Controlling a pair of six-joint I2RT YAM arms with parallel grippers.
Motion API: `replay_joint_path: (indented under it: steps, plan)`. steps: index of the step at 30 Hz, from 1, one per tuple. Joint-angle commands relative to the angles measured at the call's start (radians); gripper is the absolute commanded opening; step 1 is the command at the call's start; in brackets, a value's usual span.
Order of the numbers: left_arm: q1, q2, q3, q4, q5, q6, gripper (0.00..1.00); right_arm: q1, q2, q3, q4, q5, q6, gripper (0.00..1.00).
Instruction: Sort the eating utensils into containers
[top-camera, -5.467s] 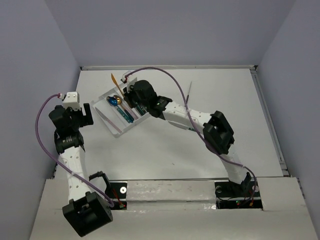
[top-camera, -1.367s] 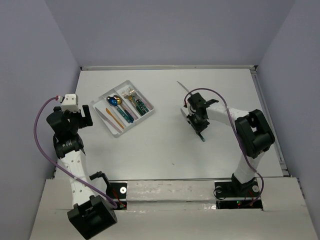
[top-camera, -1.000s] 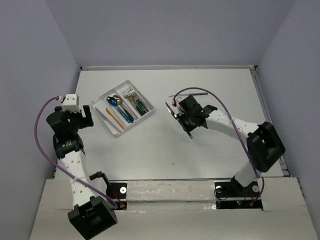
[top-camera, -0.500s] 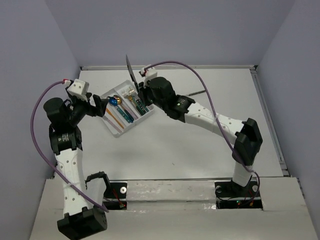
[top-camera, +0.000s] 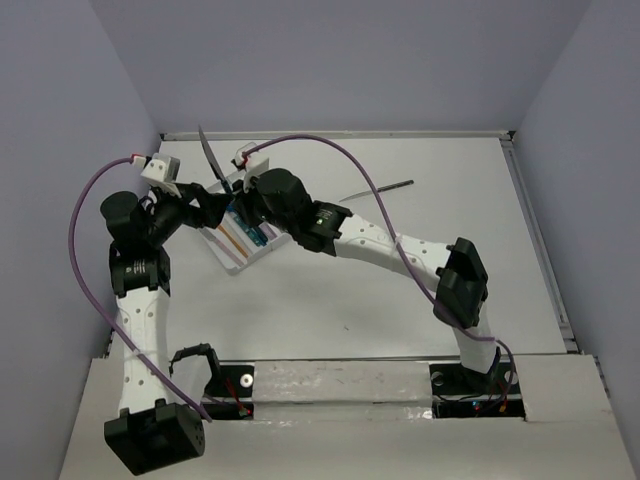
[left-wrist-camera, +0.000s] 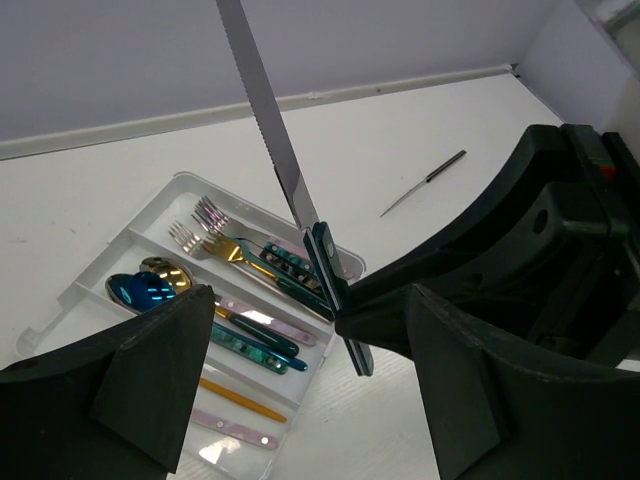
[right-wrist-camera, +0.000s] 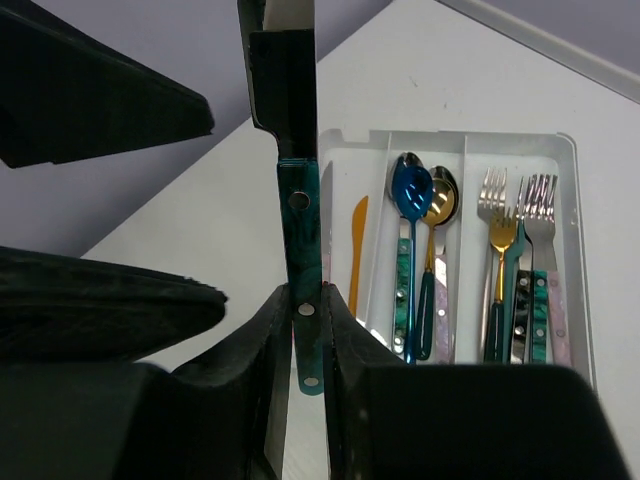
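My right gripper (right-wrist-camera: 305, 335) is shut on the teal handle of a silver serrated knife (right-wrist-camera: 300, 225), held upright with the blade up. It hangs over the near edge of the white three-part tray (right-wrist-camera: 450, 136). The tray holds an orange knife (right-wrist-camera: 357, 255), blue and gold spoons (right-wrist-camera: 410, 200) and several forks (right-wrist-camera: 520, 215). In the top view my right gripper (top-camera: 248, 190) covers part of the tray (top-camera: 228, 258). My left gripper (top-camera: 205, 200) is open beside it. In the left wrist view the knife (left-wrist-camera: 270, 130) stands between my left gripper's (left-wrist-camera: 310, 400) wide-open fingers (left-wrist-camera: 150, 380).
A slim dark-handled knife (top-camera: 380, 188) lies alone on the white table behind the right arm; it also shows in the left wrist view (left-wrist-camera: 425, 183). The table has raised rims at the back and right sides. Both arms crowd the tray at the left.
My right arm has swung further left with the knife, from the right of the tray to over it. My left gripper has moved in towards the tray and the knife.
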Motion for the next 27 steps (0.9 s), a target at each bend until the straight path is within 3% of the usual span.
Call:
replay_joint_path:
  steps: [1, 5, 11, 16, 19, 22, 25, 27]
  plan:
    - [-0.006, 0.014, -0.029, 0.099, -0.028, -0.063, 0.86, 0.022, -0.002, 0.082, 0.069, -0.027, 0.001, 0.0]
    - [-0.007, 0.026, -0.04, 0.127, -0.039, -0.103, 0.82, 0.043, 0.009, 0.096, 0.069, -0.044, -0.002, 0.0]
    - [-0.01, 0.023, -0.06, 0.159, -0.044, -0.135, 0.62, 0.052, 0.03, 0.116, 0.069, -0.082, 0.007, 0.0]
    - [-0.009, 0.023, -0.088, 0.182, -0.021, -0.151, 0.58, 0.052, 0.047, 0.125, 0.066, -0.098, 0.013, 0.0]
    - [-0.009, 0.022, -0.092, 0.185, -0.024, -0.149, 0.46, 0.052, 0.05, 0.127, 0.066, -0.098, 0.015, 0.0]
    - [-0.01, 0.025, -0.095, 0.177, -0.053, -0.146, 0.14, 0.052, 0.045, 0.124, 0.066, -0.088, 0.011, 0.0]
    - [-0.009, 0.029, -0.1, 0.168, -0.094, -0.145, 0.01, 0.052, 0.048, 0.118, 0.061, -0.087, -0.002, 0.0]
    - [-0.007, 0.045, -0.104, 0.165, -0.125, -0.148, 0.0, 0.052, 0.048, 0.113, 0.039, -0.055, -0.012, 0.02]
